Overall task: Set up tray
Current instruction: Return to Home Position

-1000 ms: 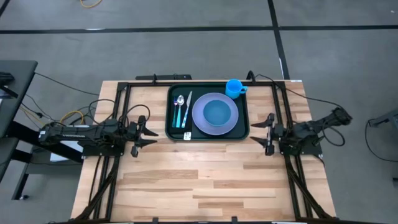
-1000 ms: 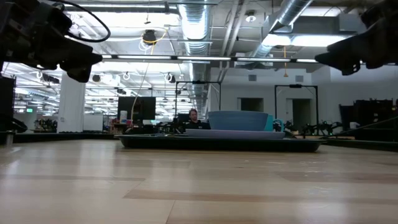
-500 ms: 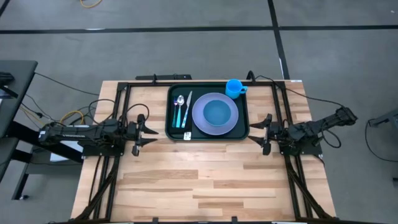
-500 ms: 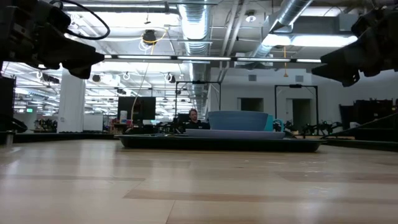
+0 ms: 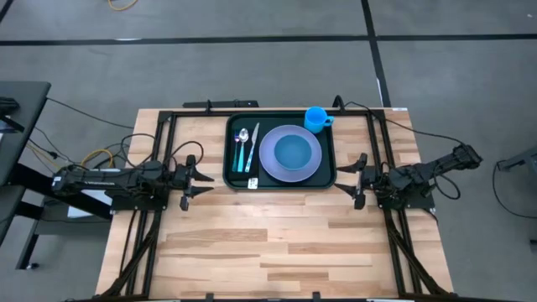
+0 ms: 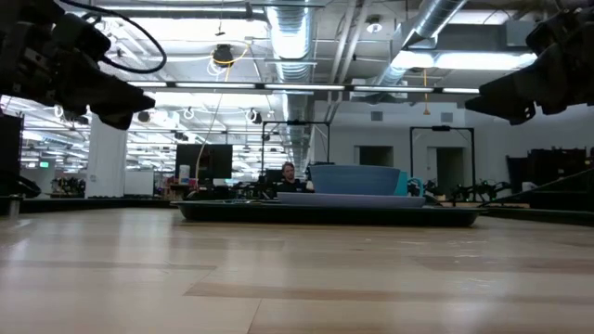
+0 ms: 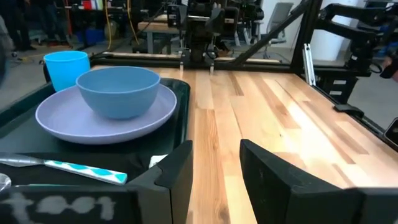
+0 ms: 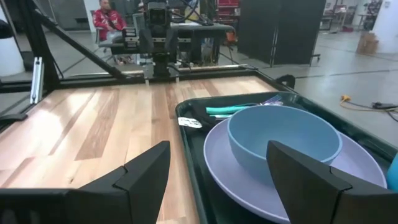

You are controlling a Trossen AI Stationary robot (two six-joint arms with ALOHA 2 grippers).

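Observation:
The dark green tray lies on the far half of the wooden table, between the two arms. On it rests a lavender plate with a blue bowl in it. A spoon and a knife with teal handles lie left of the plate. A blue cup stands at the tray's far right corner. My left gripper is open, level and empty just left of the tray. My right gripper is open and empty just right of it.
Black frame rails run along the table's far and side edges. Bare wood fills the near half of the table. A small white tag lies at the tray's near rim. A person sits in the room beyond.
My right gripper has swung slightly toward the tray and dropped a little. My left gripper has tipped slightly downward. The tray and everything on it have stayed put.

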